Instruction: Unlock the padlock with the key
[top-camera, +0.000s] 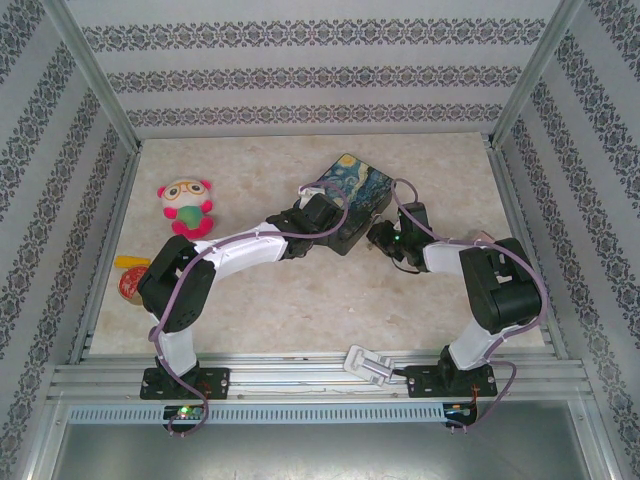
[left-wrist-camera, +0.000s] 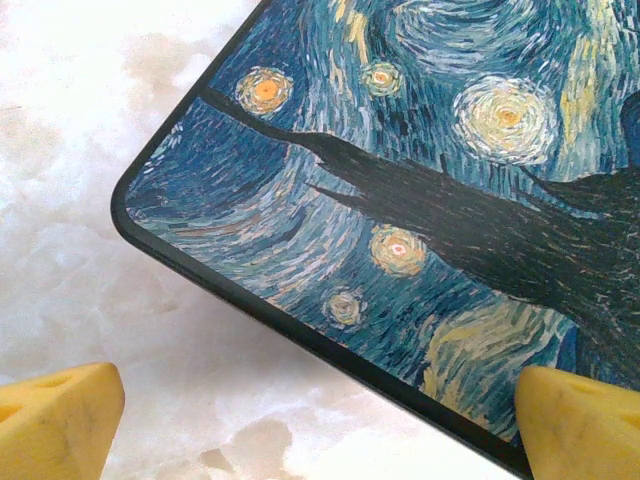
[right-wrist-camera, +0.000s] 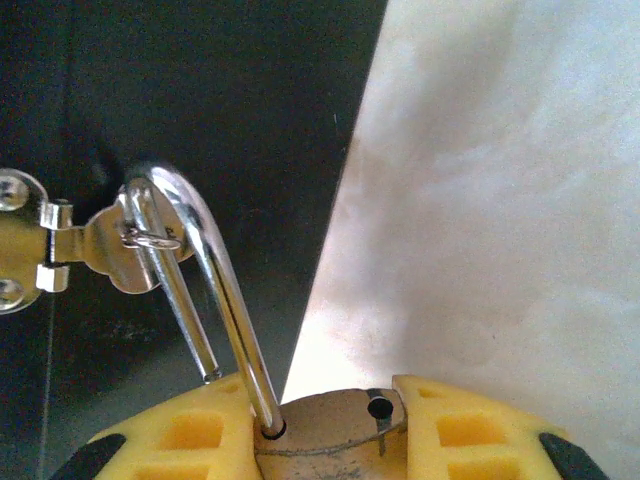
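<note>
The right hand (right-wrist-camera: 330, 448) grips the brass padlock (right-wrist-camera: 322, 425) at the bottom centre of its wrist view. One leg of the shackle (right-wrist-camera: 215, 265) hangs free of the body, so the lock looks open, though hooked through the hasp (right-wrist-camera: 110, 245) of the tin box (left-wrist-camera: 420, 180). The left hand (left-wrist-camera: 320, 430) gapes open astride the box's corner.

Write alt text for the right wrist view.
The right gripper clamps the small brass padlock between yellow fingers. Its silvery shackle is sprung, one leg free of the body, yet hooked through the hasp on the dark box; pale table at right.
</note>
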